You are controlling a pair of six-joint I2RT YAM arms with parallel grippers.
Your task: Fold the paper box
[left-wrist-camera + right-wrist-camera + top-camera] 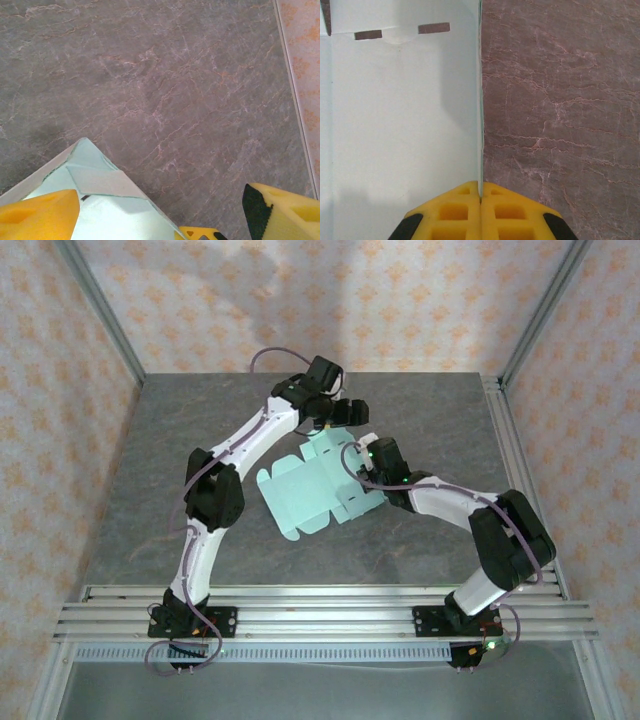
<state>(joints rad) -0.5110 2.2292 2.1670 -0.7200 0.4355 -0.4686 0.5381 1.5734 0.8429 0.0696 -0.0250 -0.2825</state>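
Okay, paper box (315,490) sits mid-table as a mostly flat pale mint die-cut sheet with scalloped tabs along its near-left edge, lying between the two arms. In the right wrist view the paper box (400,125) covers the left half, two small slots near its top, its straight right edge running down into the seam of the yellow fingers (455,215). I read the right gripper (480,200) as pinched tight on that card edge, pads pressed together; from above the right gripper (362,462) is at the sheet's right side. The left gripper (161,195) has its yellow fingers (40,215) spread wide, and a folded corner of the paper box (115,210) pokes up just beside the left finger. Cannot tell if it touches the card. From above the left gripper (335,420) is at the sheet's far edge. Underneath is the grey marbled table (170,440), rails (320,615) along the near edge, peach patterned walls (60,390) around
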